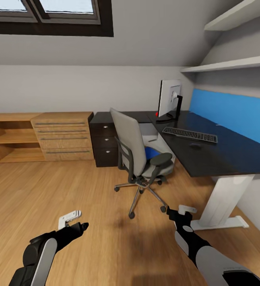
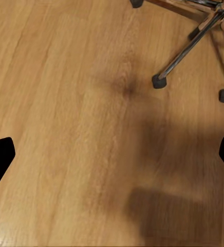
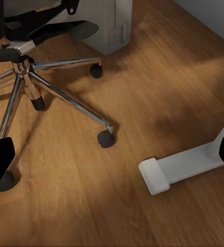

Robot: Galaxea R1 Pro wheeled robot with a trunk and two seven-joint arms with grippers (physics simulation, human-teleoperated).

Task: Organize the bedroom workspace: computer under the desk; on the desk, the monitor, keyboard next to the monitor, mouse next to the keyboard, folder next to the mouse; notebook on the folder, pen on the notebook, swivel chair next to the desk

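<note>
Folder (image 1: 152,152): blue, lying on the chair (image 1: 140,155) seat, kinda tucked behind the armrest
Chair: right beside the desk (image 1: 225,149), wheels on the wood floor (image 1: 86,198)
Monitor (image 1: 169,99): upright at the desk's far end
Keyboard (image 1: 190,135): flat on the desk, near the monitor
Mouse (image 1: 196,145): just beside the keyboard
Left gripper (image 1: 75,222): fingers apart, nothing in it, low over the floor
Right gripper (image 1: 180,212): fingers apart too, near the desk's white foot (image 3: 181,167)
</note>
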